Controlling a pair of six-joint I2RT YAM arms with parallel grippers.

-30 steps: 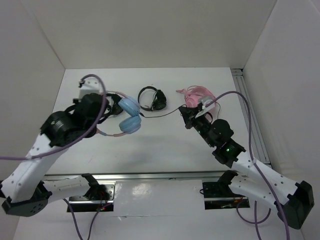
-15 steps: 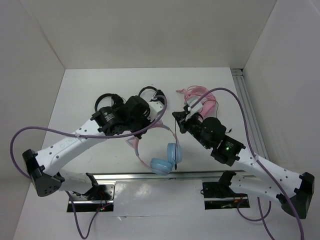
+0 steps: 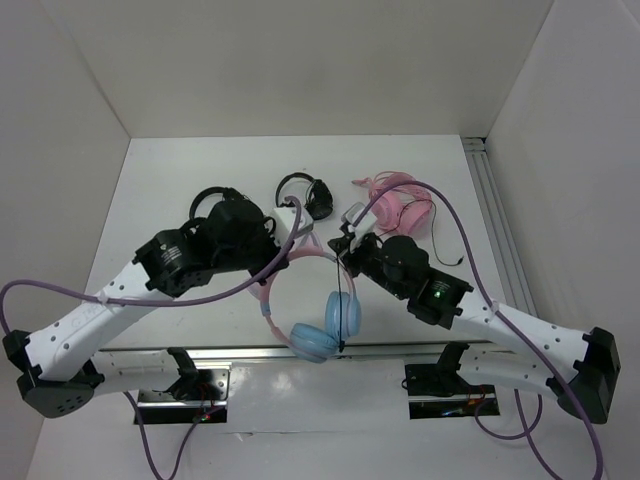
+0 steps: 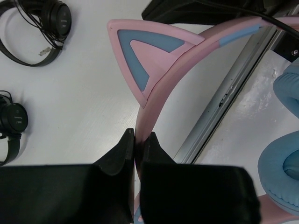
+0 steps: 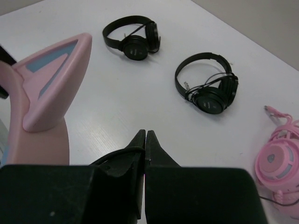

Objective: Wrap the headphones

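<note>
The headphones hang in the air over the table's front edge, with light-blue ear cups (image 3: 316, 340) and a pink headband (image 3: 268, 298). My left gripper (image 3: 296, 243) is shut on the headband (image 4: 154, 100) just below a pink cat ear (image 4: 145, 56); the blue cups (image 4: 286, 172) show at the right of that view. My right gripper (image 3: 346, 254) is shut on the thin black cable (image 3: 342, 290), which runs down to the cups. In the right wrist view the cable (image 5: 119, 152) loops over one finger into the closed jaws (image 5: 145, 136), with the cat ear (image 5: 51, 88) to the left.
Two black headphones (image 3: 308, 196) (image 3: 207, 203) lie at the back of the table, also seen in the right wrist view (image 5: 133, 39) (image 5: 210, 88). An all-pink cat-ear headset (image 3: 400, 205) lies at the back right. A metal rail (image 3: 300, 352) runs along the front edge.
My left gripper lifted the headphones from the table's left and carried them to the front middle, cups now dangling. My right gripper moved left, holding the cable.
</note>
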